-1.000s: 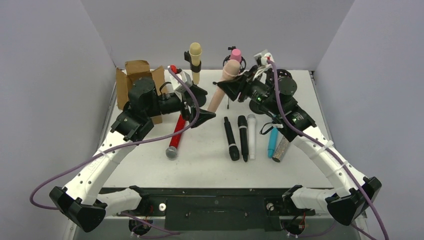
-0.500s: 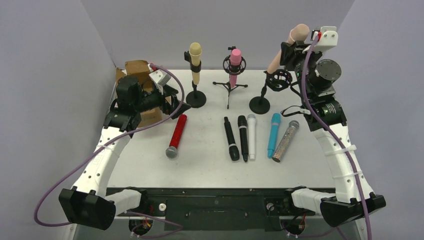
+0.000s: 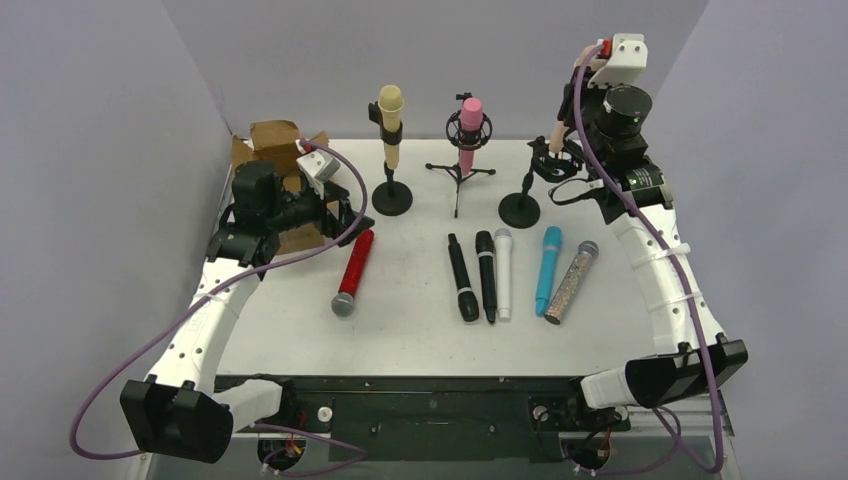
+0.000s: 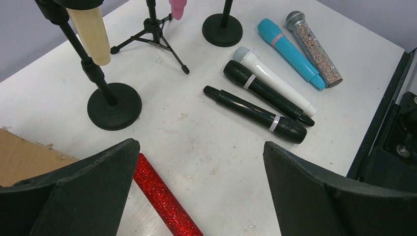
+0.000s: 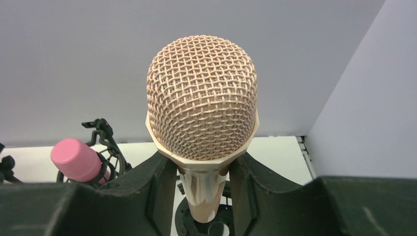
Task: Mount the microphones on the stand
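Observation:
My right gripper (image 5: pixel 204 191) is shut on the peach microphone (image 5: pixel 202 98) just below its mesh head and holds it nearly upright. The handle's lower end hangs over the black shock mount (image 3: pixel 556 163) of the right stand (image 3: pixel 519 210). I cannot tell whether it is inside the ring. A cream microphone (image 3: pixel 390 110) and a pink microphone (image 3: pixel 470 112) sit in the other two stands. The red microphone (image 4: pixel 162 196) lies on the table under my left gripper (image 4: pixel 199 145), which is open and holds nothing, next to the box.
Two black microphones (image 3: pixel 461 277) (image 3: pixel 486 275), a white one (image 3: pixel 503 272), a teal one (image 3: pixel 547 270) and a glittery one (image 3: pixel 570 282) lie side by side mid-table. The brown cardboard box (image 3: pixel 275 140) stands at the back left. Grey walls enclose the table.
My right arm has carried the peach microphone from mid-table up to the right stand and turned it upright. My left arm has pulled back towards the box, still open.

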